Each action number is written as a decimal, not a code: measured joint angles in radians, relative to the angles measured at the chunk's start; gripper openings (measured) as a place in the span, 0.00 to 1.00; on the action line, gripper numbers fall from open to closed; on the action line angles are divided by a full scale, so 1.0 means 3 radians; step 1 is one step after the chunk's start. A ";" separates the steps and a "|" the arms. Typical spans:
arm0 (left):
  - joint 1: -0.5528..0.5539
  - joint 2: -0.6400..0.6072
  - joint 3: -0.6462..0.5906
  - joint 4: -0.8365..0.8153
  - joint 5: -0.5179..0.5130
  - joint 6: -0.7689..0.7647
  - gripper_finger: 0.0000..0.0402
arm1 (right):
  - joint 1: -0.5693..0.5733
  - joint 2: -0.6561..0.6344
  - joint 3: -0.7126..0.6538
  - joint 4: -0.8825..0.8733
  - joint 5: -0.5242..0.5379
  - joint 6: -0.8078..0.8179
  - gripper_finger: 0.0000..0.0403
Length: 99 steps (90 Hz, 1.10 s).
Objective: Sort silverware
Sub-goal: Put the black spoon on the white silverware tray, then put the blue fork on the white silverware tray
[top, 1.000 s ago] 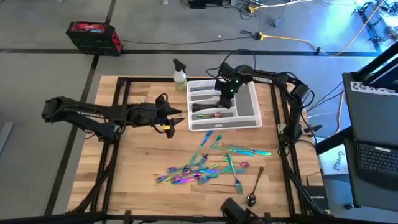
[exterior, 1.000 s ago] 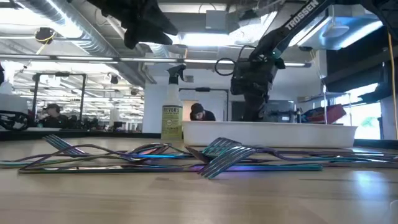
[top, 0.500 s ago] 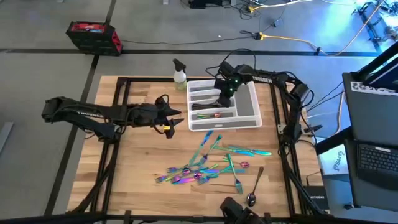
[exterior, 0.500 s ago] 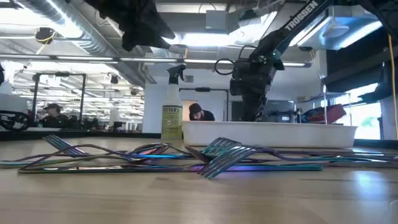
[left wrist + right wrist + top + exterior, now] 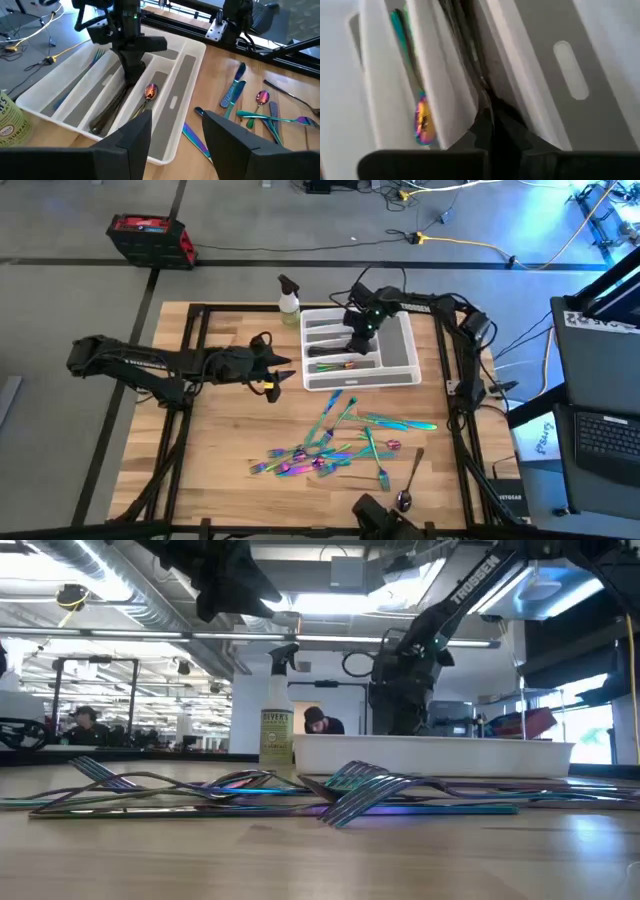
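Observation:
Iridescent silverware (image 5: 340, 445) lies in a loose pile on the wooden table in front of the white compartmented tray (image 5: 405, 370). A rainbow spoon (image 5: 150, 91) lies in one compartment and dark slim pieces (image 5: 107, 115) in the compartment beside it. My right gripper (image 5: 357, 343) reaches down into that compartment, shut on one dark slim piece. My left gripper (image 5: 285, 373) hovers open beside the tray's left side, holding nothing. My right gripper pinches the end of a dark slim piece of silverware (image 5: 482, 92) between its two fingers (image 5: 131, 75). The fingers come from above, pointing down into the tray. The piece runs along the compartment among the other dark pieces; which kind it is cannot be told.
A spray bottle (image 5: 289, 300) with yellowish liquid stands at the tray's far left corner. A darker spoon (image 5: 408, 480) lies near the table's front edge, right of the pile. Black frame rails run along the table's sides.
My right gripper has shifted a little toward the table's left edge inside the tray.

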 joint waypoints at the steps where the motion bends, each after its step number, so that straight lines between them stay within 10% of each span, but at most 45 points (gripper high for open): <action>1: -0.0002 0.0000 0.0000 -0.0002 0.0000 -0.0001 0.40 | 0.0000 0.0005 0.0000 0.0008 0.0001 0.0001 0.00; 36: -0.0012 0.0000 0.0000 -0.0006 0.0000 -0.0002 0.40 | 0.0004 0.0017 0.0000 -0.0007 0.0114 0.0171 0.04; 99: -0.0109 0.0068 0.0000 -0.0077 0.0001 0.0146 0.40 | 0.0128 -0.0834 0.0000 -0.0018 0.0413 0.0358 0.41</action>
